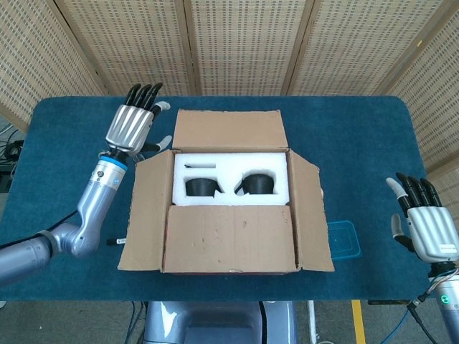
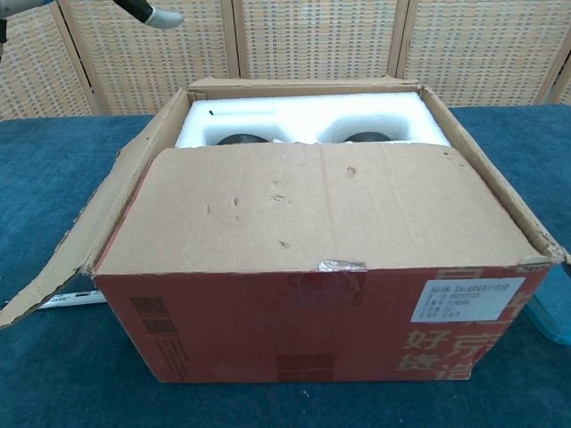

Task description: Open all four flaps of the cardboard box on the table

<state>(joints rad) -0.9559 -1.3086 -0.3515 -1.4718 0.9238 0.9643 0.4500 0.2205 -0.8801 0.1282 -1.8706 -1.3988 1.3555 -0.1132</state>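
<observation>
A cardboard box (image 1: 229, 236) stands mid-table. Its far flap (image 1: 228, 129) is folded back, and the left flap (image 1: 147, 211) and right flap (image 1: 312, 211) lean outward. The near flap (image 1: 229, 238) still lies flat over the front half of the opening, as the chest view also shows (image 2: 312, 209). White foam (image 1: 229, 175) with two dark round recesses fills the inside. My left hand (image 1: 133, 125) hovers open, fingers spread, beside the box's far left corner, touching nothing. Far from the box, my right hand (image 1: 427, 218) is held open at the table's right edge.
A blue plastic lid or tray (image 1: 343, 240) lies on the blue tablecloth (image 1: 64, 158) just right of the box. A small white pen-like item (image 1: 117, 242) lies by the left flap. Woven panel screens (image 1: 237, 43) stand behind the table.
</observation>
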